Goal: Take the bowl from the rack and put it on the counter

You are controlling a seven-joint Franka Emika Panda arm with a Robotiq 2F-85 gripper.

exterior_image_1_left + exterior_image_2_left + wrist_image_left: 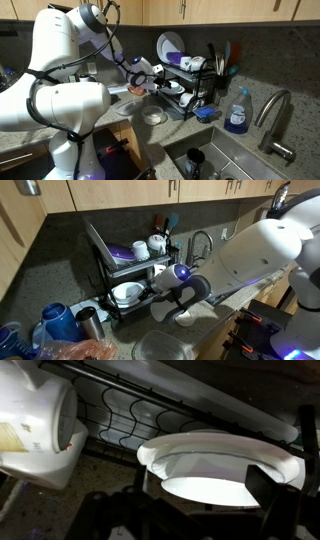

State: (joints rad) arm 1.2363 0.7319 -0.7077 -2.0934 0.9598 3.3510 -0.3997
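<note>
Sitting against rack point(125, 410) wires, bowl point(215, 460) near gripper point(144, 84)

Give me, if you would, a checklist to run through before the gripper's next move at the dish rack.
1. Gripper facing the pale white round bowl: ok, bowl fills part of the wrist view.
2. Fingers shut on the bowl: not ok, they are open.
3. Bowl clear of the black wire dish rack: not ok, wires sit just behind it.
4. White container beside the bowl, clearance: cannot tell.
5. Bare patch of speckled granite counter before the rack: ok.
</note>
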